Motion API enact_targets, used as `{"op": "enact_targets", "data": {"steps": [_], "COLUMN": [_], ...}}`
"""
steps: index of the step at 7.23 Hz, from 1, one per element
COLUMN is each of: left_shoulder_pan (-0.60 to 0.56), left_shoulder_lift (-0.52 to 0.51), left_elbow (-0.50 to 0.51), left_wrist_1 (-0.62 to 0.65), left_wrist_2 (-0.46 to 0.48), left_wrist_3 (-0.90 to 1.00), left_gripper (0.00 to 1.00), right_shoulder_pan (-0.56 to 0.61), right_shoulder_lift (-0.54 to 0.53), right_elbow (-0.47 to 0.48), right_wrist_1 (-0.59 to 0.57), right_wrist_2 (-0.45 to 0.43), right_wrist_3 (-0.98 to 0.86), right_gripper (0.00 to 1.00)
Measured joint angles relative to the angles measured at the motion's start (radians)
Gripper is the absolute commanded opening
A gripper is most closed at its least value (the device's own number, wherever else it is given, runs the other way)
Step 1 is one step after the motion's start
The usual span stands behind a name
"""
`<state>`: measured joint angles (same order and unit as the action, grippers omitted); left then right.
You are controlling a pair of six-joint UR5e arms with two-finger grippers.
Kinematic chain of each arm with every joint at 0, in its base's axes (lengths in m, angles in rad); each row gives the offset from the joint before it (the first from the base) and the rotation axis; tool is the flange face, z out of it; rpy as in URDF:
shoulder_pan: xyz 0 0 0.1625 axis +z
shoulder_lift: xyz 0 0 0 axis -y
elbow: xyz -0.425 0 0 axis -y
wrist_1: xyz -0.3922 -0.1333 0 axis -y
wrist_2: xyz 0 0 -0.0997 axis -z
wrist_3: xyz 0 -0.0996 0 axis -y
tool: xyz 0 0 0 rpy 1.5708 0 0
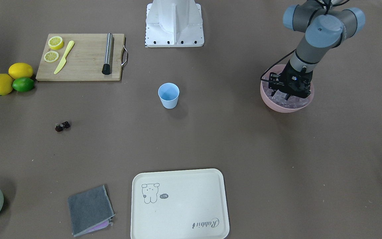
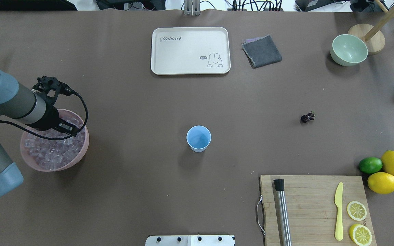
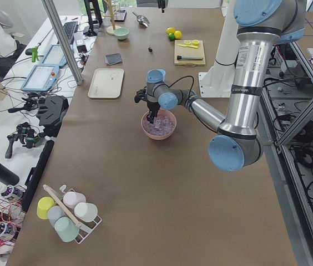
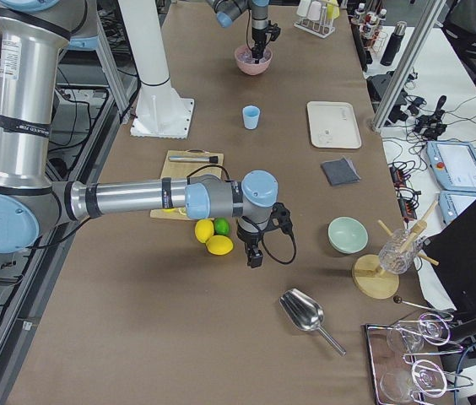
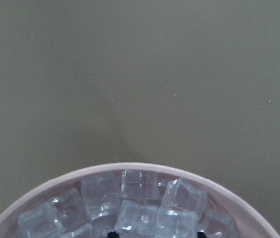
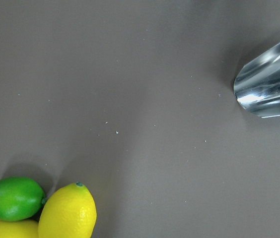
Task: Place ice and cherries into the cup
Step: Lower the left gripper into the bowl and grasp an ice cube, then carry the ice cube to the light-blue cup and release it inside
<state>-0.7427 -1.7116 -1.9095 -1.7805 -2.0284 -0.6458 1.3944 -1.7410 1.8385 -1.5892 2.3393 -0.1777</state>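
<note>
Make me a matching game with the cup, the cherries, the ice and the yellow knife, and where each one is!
Things:
1. cup
2. cherries
3. ice
4. yellow knife

Places:
A. piled in the pink bowl
B. lying on the wooden board
C. standing empty in the middle of the table
D. lying on the bare table, off to one side

Pairs: 1-C, 2-D, 3-A, 4-B
</note>
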Motion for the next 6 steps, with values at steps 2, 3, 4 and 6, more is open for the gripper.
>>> {"op": "enact_targets", "data": {"steps": [2, 3, 4, 6], "left_shoulder_pan": [-0.012, -0.026, -0.047, -0.071], "left_shoulder_lift": [0.025, 0.041, 0.047, 0.03], "left_elbow": [-0.05, -0.081, -0.106, -0.134], "left_wrist_1": [0.006, 0.007, 0.007, 0.007], "left_wrist_2": [-0.004, -0.015, -0.036, -0.058], "left_wrist_3": [0.0, 0.001, 0.001, -0.011], "left_gripper": [0.0, 0.0, 0.0, 0.0], "right_shoulder_pan": [0.0, 0.0, 0.0, 0.0], "right_shoulder_lift": [0.0, 0.0, 0.0, 0.0], "right_elbow": [0.0, 0.0, 0.0, 0.0], "right_wrist_1": [0.0, 0.0, 0.0, 0.0], "right_wrist_2": [0.001, 0.0, 0.0, 0.0], "right_wrist_3": [0.001, 0.001, 0.001, 0.001], "right_gripper": [1.0, 1.0, 1.0, 1.0]}}
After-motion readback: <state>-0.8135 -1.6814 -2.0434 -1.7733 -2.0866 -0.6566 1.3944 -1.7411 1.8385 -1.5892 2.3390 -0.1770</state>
